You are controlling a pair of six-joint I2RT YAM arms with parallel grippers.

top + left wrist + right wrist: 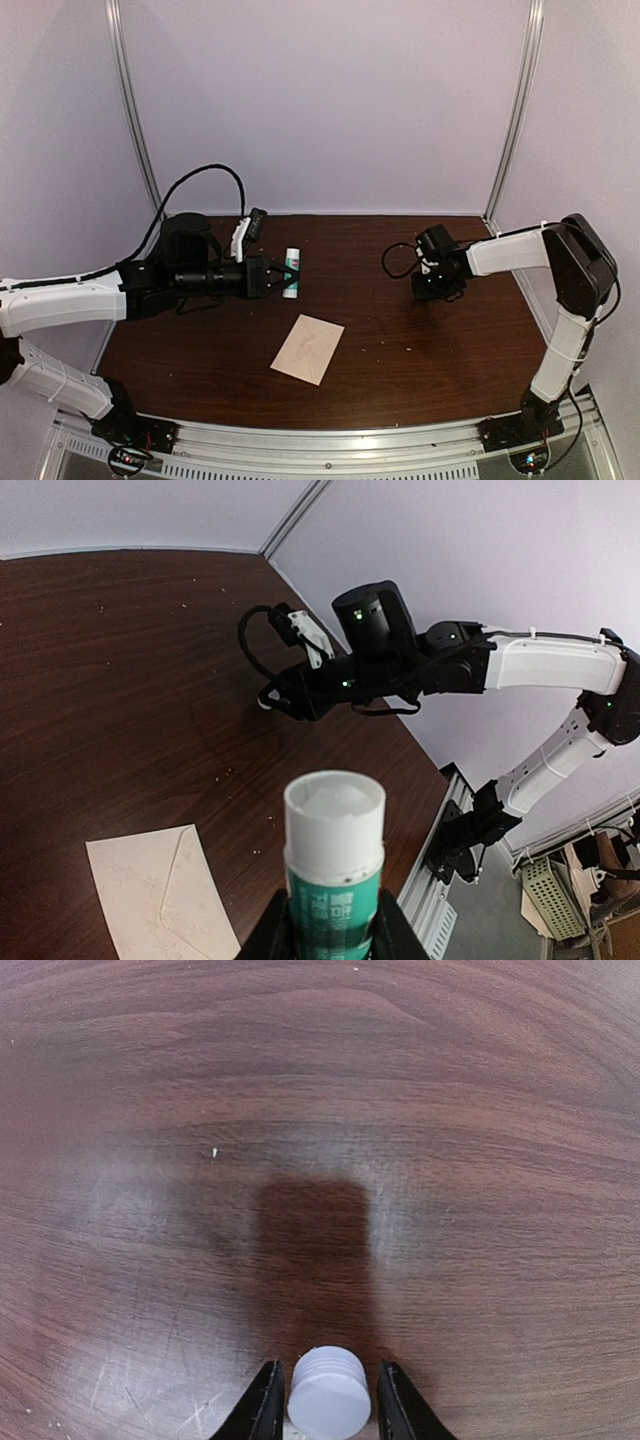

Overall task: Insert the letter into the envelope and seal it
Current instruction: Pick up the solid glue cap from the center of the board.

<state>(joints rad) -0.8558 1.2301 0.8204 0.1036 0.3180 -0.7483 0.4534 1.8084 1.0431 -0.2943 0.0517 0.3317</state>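
Brown wooden counter (420, 350) carries the pale beige envelope (308, 348), which lies flat near the middle, toward the near edge. Its pointed-flap side faces up, and neither arm touches it. Just beyond its far left corner, the left claw (283, 277) is clamped on an uncapped white-and-green glue stick (291, 262), held above the wood. Well apart on the far right, the right claw (328, 1415) is closing around a white ribbed cap (328, 1400) close over the counter.
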